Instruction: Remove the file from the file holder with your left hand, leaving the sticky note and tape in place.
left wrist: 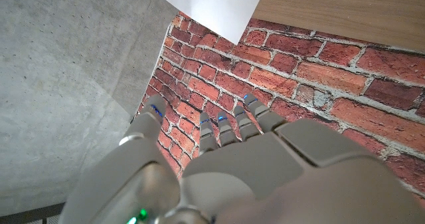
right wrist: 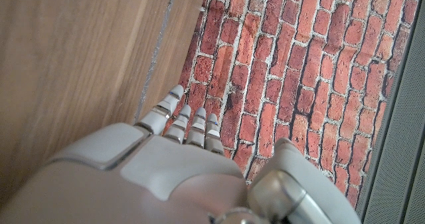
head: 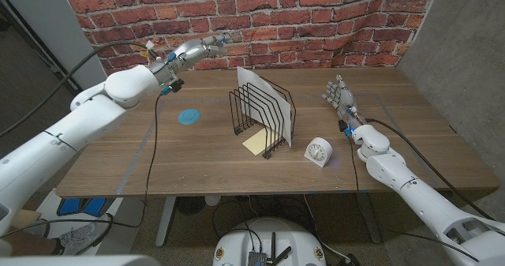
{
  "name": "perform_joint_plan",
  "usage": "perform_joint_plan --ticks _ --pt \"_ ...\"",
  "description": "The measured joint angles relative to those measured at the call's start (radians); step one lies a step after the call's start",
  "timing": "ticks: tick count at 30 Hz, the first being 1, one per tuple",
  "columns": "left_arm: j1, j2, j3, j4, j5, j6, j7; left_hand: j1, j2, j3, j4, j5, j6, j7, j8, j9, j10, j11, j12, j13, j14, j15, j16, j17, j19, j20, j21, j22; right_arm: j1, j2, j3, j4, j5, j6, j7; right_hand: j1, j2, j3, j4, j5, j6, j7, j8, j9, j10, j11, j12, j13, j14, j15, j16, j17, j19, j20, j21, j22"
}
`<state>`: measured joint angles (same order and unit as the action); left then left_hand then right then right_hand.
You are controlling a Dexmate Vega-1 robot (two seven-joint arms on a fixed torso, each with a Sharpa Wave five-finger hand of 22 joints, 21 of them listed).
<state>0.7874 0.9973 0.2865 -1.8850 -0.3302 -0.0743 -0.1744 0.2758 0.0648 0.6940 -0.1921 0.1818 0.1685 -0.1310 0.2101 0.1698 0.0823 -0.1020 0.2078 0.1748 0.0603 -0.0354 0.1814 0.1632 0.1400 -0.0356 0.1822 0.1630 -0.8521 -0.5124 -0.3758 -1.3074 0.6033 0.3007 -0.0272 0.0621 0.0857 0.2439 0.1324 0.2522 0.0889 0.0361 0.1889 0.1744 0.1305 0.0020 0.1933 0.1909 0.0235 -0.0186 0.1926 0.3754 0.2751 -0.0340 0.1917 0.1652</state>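
File (head: 267,102) upright in file holder (head: 260,118) | left robot hand (head: 194,53) raised, fingers apart, empty | right robot hand (head: 342,94) released

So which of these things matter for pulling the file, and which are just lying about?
Job:
- white file
- black wire file holder
- yellow sticky note
- left hand, raised, holding nothing

Lying about:
- white kitchen timer
- blue round mark
- right hand, idle

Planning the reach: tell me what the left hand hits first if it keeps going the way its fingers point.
Probably the brick wall: the left hand holds nothing and points past the table's back edge; depth is unclear.
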Motion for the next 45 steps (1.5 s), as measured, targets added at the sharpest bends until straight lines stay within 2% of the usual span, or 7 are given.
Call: perform_joint_plan --ticks 8,14,16,23,30,36,45 --pt "-0.132 0.013 0.062 0.018 0.04 0.005 -0.138 0.023 -0.012 0.005 -0.005 0.0 0.01 -0.01 0.003 0.0 0.011 -0.011 0.0 0.0 0.012 -0.002 0.0 0.0 0.004 -0.004 0.0 0.0 -0.01 0.001 0.001 -0.007 -0.002 0.007 -0.01 0.0 0.0 0.0 0.0 0.0 0.0 0.0 0.0 0.0 0.0 0.0 0.0 0.0 0.0 0.0 0.0 -0.005 0.0 0.0 0.0 0.0" --pt "-0.207 0.009 0.099 0.035 0.066 0.006 -0.22 0.073 -0.03 0.005 -0.005 0.0 0.038 -0.015 0.003 0.0 0.04 -0.026 0.0 0.0 0.043 -0.003 0.0 0.0 0.015 -0.003 0.0 0.0 -0.016 0.005 0.002 -0.009 -0.004 0.013 -0.018 0.0 0.0 0.0 0.0 0.0 0.0 0.0 0.0 0.0 0.0 0.0 0.0 0.0 0.0 0.0 0.0 -0.005 0.0 0.0 0.0 0.0" --pt "-0.241 0.004 0.115 0.046 0.077 0.005 -0.258 0.102 -0.041 0.005 -0.005 0.0 0.061 -0.02 0.009 0.003 0.055 -0.037 0.0 0.0 0.057 -0.004 0.0 0.0 0.024 -0.002 0.0 0.0 -0.017 0.008 0.002 -0.009 -0.004 0.016 -0.021 0.0 0.0 0.0 0.0 0.0 0.0 0.0 0.0 0.0 0.0 0.0 0.0 0.0 0.0 0.0 0.001 -0.007 0.0 0.0 0.0 0.0" --pt "-0.3 -0.007 0.147 0.069 0.098 -0.01 -0.33 0.202 -0.081 0.005 -0.005 0.007 0.117 -0.039 0.01 0.002 0.113 -0.061 0.0 0.0 0.118 -0.004 0.004 0.0 0.049 -0.001 0.0 0.0 -0.017 0.018 0.002 0.003 -0.006 0.026 -0.025 0.0 0.0 0.0 0.0 0.0 0.0 0.0 0.0 0.0 0.0 0.0 0.0 0.0 0.0 0.0 0.004 -0.009 0.0 0.0 0.0 0.0" --pt "-0.352 -0.014 0.174 0.08 0.131 -0.033 -0.394 0.357 -0.147 0.005 -0.005 0.011 0.181 -0.074 0.018 0.002 0.168 -0.101 -0.005 -0.003 0.174 -0.004 0.004 0.0 0.09 -0.004 0.0 0.0 -0.012 0.029 0.002 0.018 -0.009 0.035 -0.031 0.0 0.0 0.0 0.0 0.0 0.0 0.0 0.0 0.0 0.0 0.0 0.0 0.0 0.0 0.0 0.004 -0.014 0.0 0.0 0.0 0.0" --pt "-0.387 -0.023 0.192 0.094 0.162 -0.059 -0.432 0.499 -0.188 -0.018 0.002 0.012 0.199 -0.081 0.007 0.005 0.183 -0.104 -0.019 -0.003 0.174 -0.004 -0.001 0.0 0.097 0.0 0.0 0.0 -0.002 0.039 0.0 0.037 -0.012 0.044 -0.034 -0.003 0.003 0.0 0.0 0.0 0.0 0.0 0.0 0.0 0.0 0.0 0.0 0.0 0.0 0.0 0.004 -0.014 0.0 0.0 0.0 0.0" --pt "-0.452 -0.056 0.235 0.133 0.216 -0.109 -0.501 0.571 -0.203 -0.031 0.003 0.015 0.199 -0.081 -0.001 0.005 0.182 -0.104 -0.019 -0.003 0.174 -0.004 -0.001 0.0 0.102 -0.005 0.0 0.0 0.011 0.052 -0.005 0.058 -0.019 0.052 -0.04 -0.003 0.003 0.003 -0.003 0.0 0.0 0.0 0.0 0.0 0.009 -0.002 0.0 0.0 0.0 0.0 0.004 -0.018 0.005 0.005 0.0 0.0"
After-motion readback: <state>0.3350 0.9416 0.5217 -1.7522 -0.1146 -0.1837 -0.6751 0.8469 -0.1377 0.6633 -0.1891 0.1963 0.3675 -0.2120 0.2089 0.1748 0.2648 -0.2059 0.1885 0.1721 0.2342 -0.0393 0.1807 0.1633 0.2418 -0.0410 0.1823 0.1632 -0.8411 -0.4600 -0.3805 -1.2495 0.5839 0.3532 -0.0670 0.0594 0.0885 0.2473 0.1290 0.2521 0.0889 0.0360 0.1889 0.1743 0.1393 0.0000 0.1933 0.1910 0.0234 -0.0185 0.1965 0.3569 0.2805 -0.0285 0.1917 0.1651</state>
